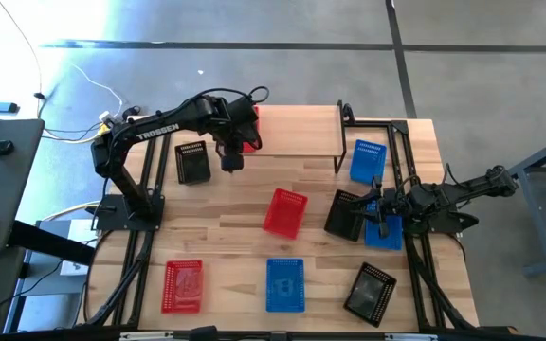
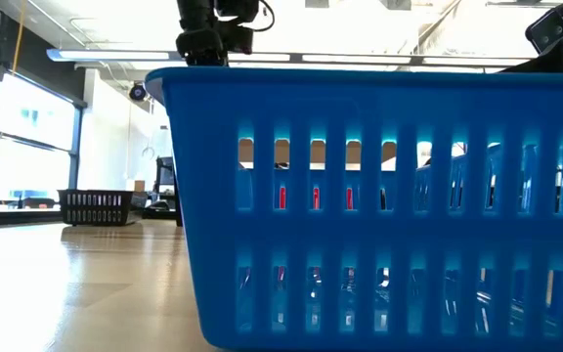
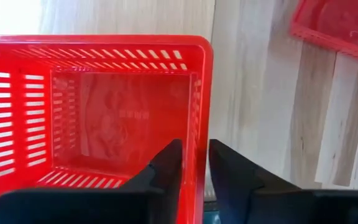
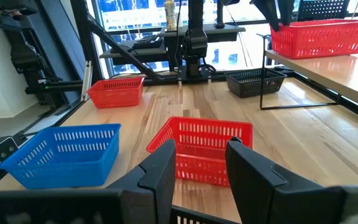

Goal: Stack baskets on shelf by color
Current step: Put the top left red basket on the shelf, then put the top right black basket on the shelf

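While I set the first red basket on the shelf, the release is the step to get right.

On the shelf [image 1: 297, 128] the red basket [image 3: 92, 112] sits at the left end; my left gripper [image 3: 194, 171] straddles its wall, fingers seemingly just parting — I'd lift straight up, no drag. My right gripper [image 4: 201, 165] waits partly open, facing another red basket [image 4: 204, 149] mid-table.

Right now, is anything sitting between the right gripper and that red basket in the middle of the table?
A black basket does. The right gripper, open, faces the red basket across the black one; a blue basket sits off to one side.
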Controlling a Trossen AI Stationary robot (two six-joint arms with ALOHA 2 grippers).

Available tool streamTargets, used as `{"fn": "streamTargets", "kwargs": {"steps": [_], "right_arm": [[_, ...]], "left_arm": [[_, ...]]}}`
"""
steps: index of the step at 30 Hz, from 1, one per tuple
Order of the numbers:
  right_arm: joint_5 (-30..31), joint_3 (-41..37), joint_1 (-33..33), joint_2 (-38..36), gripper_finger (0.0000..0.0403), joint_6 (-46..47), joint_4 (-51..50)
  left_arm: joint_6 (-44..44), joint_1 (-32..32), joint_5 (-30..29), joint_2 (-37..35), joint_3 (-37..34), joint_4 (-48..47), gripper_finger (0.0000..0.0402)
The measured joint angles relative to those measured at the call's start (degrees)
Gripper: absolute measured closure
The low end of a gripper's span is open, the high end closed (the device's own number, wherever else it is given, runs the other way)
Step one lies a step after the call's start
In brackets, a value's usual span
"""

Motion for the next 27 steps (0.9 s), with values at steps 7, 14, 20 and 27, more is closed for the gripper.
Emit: {"fn": "streamTargets", "kwargs": {"steps": [7, 14, 20, 27], "right_arm": [[0.0, 0.0, 0.0, 0.0, 0.0277, -0.01, 0.0], [0.0, 0.01, 0.01, 0.01, 0.0277, 0.0, -0.02], [0.0, 0.0, 0.01, 0.0, 0.0277, 0.0, 0.0], [4.27, 0.01, -0.03, 0.01, 0.0277, -1.15, 0.12]], "left_arm": [[-3.35, 0.0, -4.22, -0.32, 0.0, -0.05, 0.0273], [-4.5, -1.29, -4.28, -2.45, 3.41, -2.14, 0.0273], [-10.43, -4.66, -4.26, -2.53, 10.31, -7.83, 0.0274], [-15.85, -11.35, -0.3, -3.48, 14.69, -11.95, 0.0274]]}}
